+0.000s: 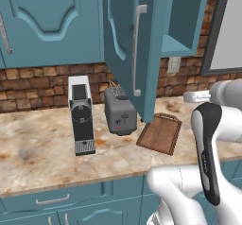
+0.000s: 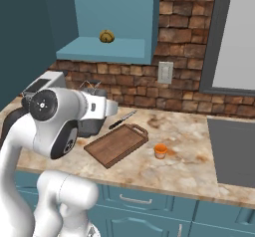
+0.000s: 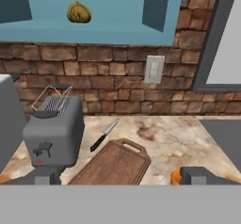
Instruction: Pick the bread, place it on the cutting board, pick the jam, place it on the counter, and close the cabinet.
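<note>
The bread (image 2: 106, 37), a small tan bun, rests on the lower shelf of the open teal cabinet (image 2: 99, 49); the hand view has the bread (image 3: 78, 12) at top left. The cabinet door (image 1: 125, 39) stands swung out towards me. The dark wooden cutting board (image 2: 117, 144) lies bare on the counter (image 2: 189, 166), below the cabinet. The orange jam (image 2: 160, 151) stands on the counter just right of the board. My gripper (image 3: 124, 178) is open, its fingertips (image 3: 47, 176) wide apart, hovering short of the board and well below the bread. The right tip partly hides the jam (image 3: 175, 176).
A grey toaster (image 3: 54, 131) stands left of the board, a coffee machine (image 1: 81, 115) farther left. A black-handled knife (image 3: 103, 136) lies behind the board. A wall outlet (image 3: 154, 69) sits on the brick backsplash. A dark grey panel (image 2: 234, 151) is set in the counter at the right.
</note>
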